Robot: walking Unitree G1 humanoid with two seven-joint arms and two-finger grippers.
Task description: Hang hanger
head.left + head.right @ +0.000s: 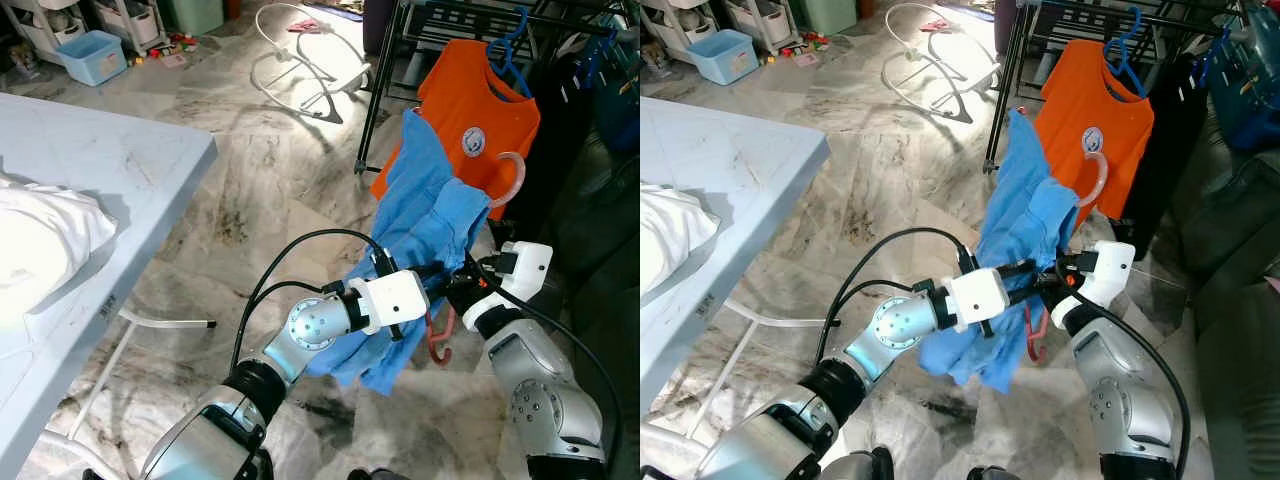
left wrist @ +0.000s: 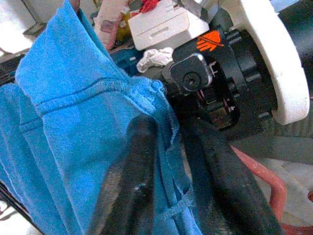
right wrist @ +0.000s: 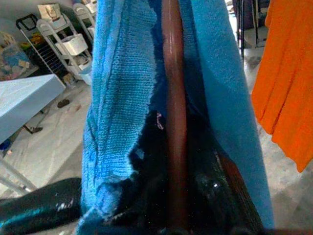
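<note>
A blue shirt (image 1: 425, 200) hangs on a reddish-pink hanger whose hook (image 1: 512, 175) sticks up past the shirt's right shoulder. Its lower bar (image 1: 440, 345) shows below the cloth. My left gripper (image 2: 168, 127) is partly open at the shirt's hem, with fabric loose between its black fingers (image 2: 132, 181). My right gripper (image 3: 176, 196) is shut on the hanger's bar (image 3: 173, 98), right beside the left one under the shirt. Beyond them stands a black clothes rack (image 1: 440, 20) carrying an orange shirt (image 1: 480, 110) on a blue hanger (image 1: 510, 50).
A pale blue table (image 1: 90, 170) with a white cloth (image 1: 40, 240) is on the left. A white tubular frame (image 1: 300, 60) and a blue bin (image 1: 95, 55) lie on the marble floor farther back. Dark garments and a dark sofa (image 1: 600, 250) are at the right.
</note>
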